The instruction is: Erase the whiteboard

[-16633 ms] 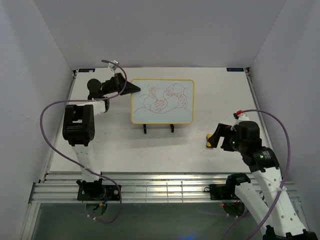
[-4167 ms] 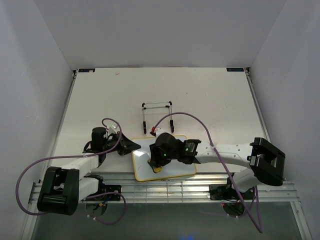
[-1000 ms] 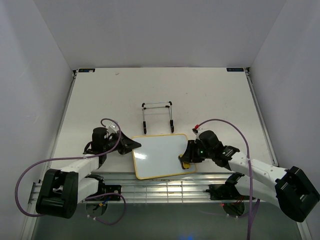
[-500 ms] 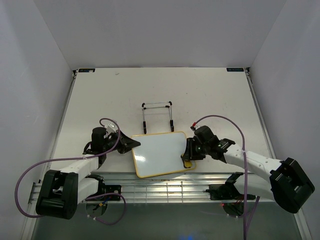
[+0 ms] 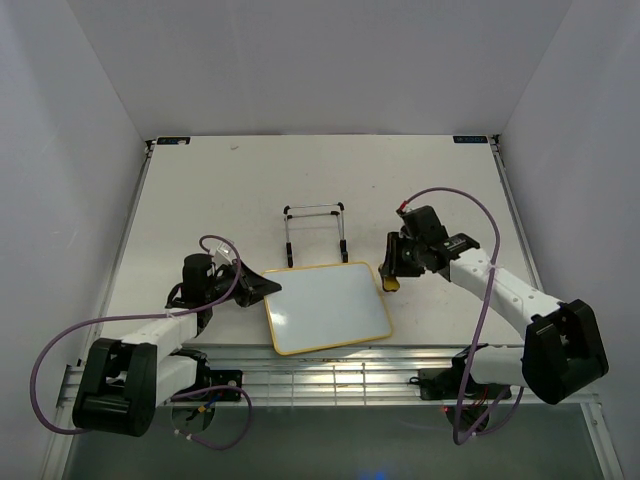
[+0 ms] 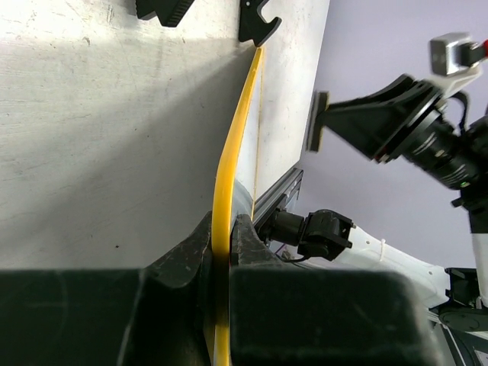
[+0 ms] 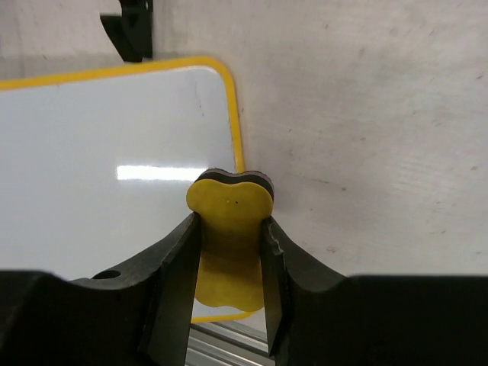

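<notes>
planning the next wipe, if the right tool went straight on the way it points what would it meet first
Likely the whiteboard, at its yellow right edge, the held eraser touching first; depth is unclear, so maybe the table beside it.

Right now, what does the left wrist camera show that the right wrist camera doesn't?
Only the left wrist view shows the left gripper clamped on the yellow edge of the whiteboard, the board seen edge-on, with the right arm beyond it. Only the right wrist view shows the board's white face broadly, with no marks visible. Both show the whiteboard, the yellow eraser pinched in the right gripper and the feet of the black stand.
</notes>
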Available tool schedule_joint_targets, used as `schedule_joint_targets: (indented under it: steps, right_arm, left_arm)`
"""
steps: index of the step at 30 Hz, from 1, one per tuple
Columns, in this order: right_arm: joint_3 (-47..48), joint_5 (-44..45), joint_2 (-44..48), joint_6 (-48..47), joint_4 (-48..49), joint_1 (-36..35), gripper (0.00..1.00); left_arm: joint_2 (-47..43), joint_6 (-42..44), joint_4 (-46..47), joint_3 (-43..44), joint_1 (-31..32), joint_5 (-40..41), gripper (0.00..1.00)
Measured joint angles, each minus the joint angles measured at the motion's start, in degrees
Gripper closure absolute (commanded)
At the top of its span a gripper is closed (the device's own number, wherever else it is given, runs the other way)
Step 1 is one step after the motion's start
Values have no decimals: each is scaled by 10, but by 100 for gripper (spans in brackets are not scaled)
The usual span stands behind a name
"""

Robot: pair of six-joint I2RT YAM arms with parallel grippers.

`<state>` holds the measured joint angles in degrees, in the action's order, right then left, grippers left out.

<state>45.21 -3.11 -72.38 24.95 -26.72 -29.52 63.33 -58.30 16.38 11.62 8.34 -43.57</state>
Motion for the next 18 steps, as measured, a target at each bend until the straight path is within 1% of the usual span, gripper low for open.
schedule_joint_targets:
  steps: [5, 11, 16, 18]
  right_arm:
    - [51, 10, -19, -35, -9, 39, 86]
    - [55, 32, -57, -54, -27, 54, 84]
    - [45, 67, -81, -58, -33, 74, 80]
    - [37, 83, -91, -59, -34, 80, 74]
  left_arm:
    - [6, 6, 3, 1, -2, -12, 100]
    - [11, 13, 5, 4, -2, -32, 100]
    - [10, 13, 11, 4, -2, -47, 100]
    - [10, 13, 13, 4, -2, -51, 100]
